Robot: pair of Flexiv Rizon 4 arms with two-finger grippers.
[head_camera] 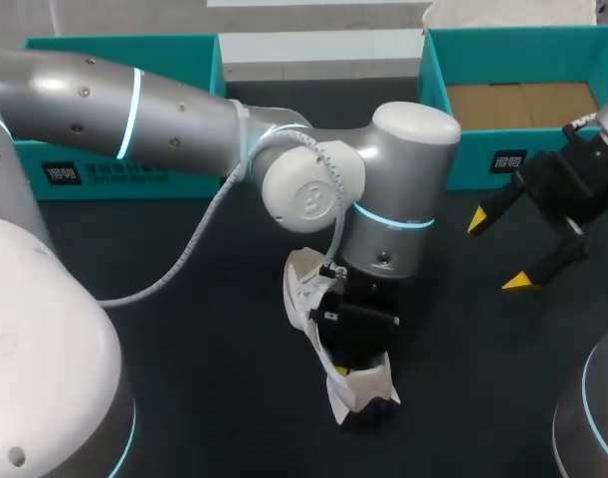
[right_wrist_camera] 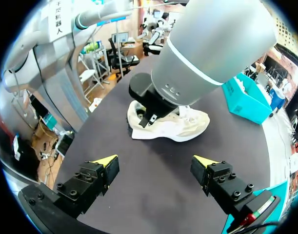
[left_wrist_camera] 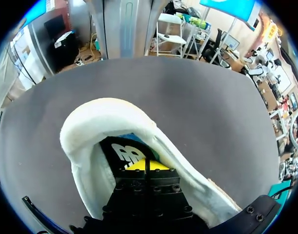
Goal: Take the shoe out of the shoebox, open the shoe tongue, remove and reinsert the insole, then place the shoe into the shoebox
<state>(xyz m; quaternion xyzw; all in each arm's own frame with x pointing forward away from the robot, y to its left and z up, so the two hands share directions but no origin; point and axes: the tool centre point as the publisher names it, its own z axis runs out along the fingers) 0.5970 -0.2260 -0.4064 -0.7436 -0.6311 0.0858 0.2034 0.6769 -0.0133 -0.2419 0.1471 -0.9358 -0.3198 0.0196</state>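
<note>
a: where's the left claw (left_wrist_camera: 146,165)?
b: down inside the shoe (left_wrist_camera: 90,127), in through the collar. its fingers are pressed together, with the yellow tips against the insole (left_wrist_camera: 125,152). i cannot tell whether a lip of insole is caught between them.
a: and the shoe itself?
b: out of the box, on its sole on the table (head_camera: 204,398), right under the left wrist. the insole looks seated in it.
a: the right claw (head_camera: 498,252)?
b: spread wide and holding nothing, well to the right of the shoe.
a: boxes?
b: two teal ones beyond the shoe. the right box (head_camera: 473,159) is off to the shoe's right and open. the left box (head_camera: 124,45) is off to its left.
a: so what could go wrong?
b: my guess is that nothing pins the shoe. if the left claw pulls up, a snug insole may drag the whole shoe along, and the shoe tips or drops.
a: and if the grip is thin?
b: then the tips slide off and come out empty. a pull at one edge could also fold the insole, so it goes back creased. the wrist is also close over the collar, so a push lower would crush the padding.
a: remedy?
b: i'd judge the right claw should steady the shoe first.
</note>
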